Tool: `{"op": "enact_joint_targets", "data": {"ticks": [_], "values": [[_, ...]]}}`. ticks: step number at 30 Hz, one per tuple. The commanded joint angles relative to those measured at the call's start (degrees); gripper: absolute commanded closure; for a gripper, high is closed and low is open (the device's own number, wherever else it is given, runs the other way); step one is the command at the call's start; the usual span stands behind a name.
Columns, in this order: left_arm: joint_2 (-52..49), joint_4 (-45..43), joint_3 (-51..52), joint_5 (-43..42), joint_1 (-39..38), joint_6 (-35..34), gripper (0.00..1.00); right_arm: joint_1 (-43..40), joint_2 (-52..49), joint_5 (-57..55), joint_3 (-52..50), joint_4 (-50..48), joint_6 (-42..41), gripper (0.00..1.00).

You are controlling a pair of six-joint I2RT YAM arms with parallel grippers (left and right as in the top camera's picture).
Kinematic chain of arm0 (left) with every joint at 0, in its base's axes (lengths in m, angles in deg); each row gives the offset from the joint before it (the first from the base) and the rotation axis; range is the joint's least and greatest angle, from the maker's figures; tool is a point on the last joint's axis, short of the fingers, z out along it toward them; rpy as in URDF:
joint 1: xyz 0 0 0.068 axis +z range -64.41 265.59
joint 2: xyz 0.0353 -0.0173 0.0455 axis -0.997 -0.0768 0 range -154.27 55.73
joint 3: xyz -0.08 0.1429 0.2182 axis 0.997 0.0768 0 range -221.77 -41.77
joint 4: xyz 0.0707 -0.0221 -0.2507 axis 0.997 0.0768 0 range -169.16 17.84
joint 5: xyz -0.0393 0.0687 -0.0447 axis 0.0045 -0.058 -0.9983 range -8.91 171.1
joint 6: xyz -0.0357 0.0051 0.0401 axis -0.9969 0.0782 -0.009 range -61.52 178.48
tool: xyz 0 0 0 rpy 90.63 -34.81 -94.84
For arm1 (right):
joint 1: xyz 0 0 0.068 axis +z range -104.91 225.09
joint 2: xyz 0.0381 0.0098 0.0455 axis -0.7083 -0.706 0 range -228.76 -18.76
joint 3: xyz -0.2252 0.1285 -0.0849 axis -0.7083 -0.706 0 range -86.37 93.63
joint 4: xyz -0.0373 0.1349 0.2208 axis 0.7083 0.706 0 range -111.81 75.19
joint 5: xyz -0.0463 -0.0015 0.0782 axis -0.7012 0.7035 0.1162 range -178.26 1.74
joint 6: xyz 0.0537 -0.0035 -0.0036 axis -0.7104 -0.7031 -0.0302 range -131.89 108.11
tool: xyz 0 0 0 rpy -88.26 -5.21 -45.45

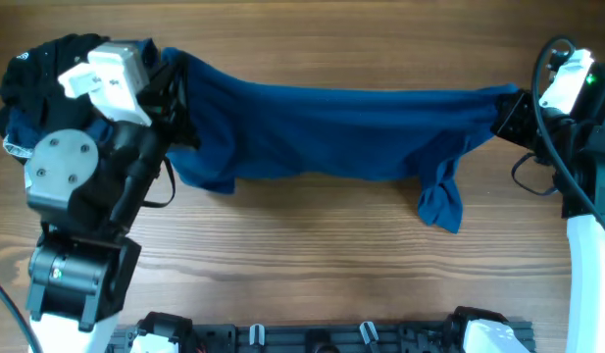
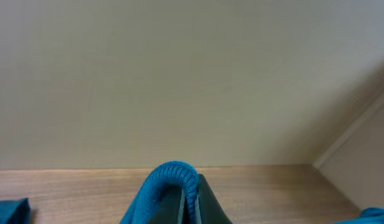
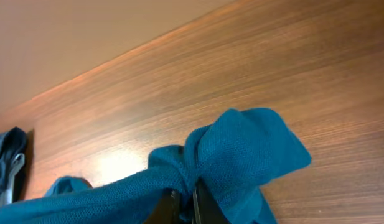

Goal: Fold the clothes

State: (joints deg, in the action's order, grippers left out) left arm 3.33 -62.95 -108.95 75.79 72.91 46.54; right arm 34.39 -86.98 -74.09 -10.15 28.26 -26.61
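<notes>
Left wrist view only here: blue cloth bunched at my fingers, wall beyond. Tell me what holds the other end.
Observer: The right gripper is shut on the other end of the blue garment.
Operator: Report how the cloth lies between.
Observer: It stretches across the table from the left gripper to the right, one flap trailing toward the near edge.
Operator: Name anything else near my arm.
Observer: A black garment lies heaped at the far-left corner.
</notes>
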Motion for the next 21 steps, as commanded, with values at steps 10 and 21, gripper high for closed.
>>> {"op": "enact_joint_targets", "data": {"ticks": [10,21], "values": [[-3.50,1.18,-1.73,6.97,0.50,-0.48,0.96,-0.48,1.01,0.94,1.03,-2.32,2.75,0.96],[-3.48,1.62,-1.73,8.00,0.50,-0.50,0.96,-0.46,1.01,15.89,2.54,-9.99,8.63,0.96]]}}
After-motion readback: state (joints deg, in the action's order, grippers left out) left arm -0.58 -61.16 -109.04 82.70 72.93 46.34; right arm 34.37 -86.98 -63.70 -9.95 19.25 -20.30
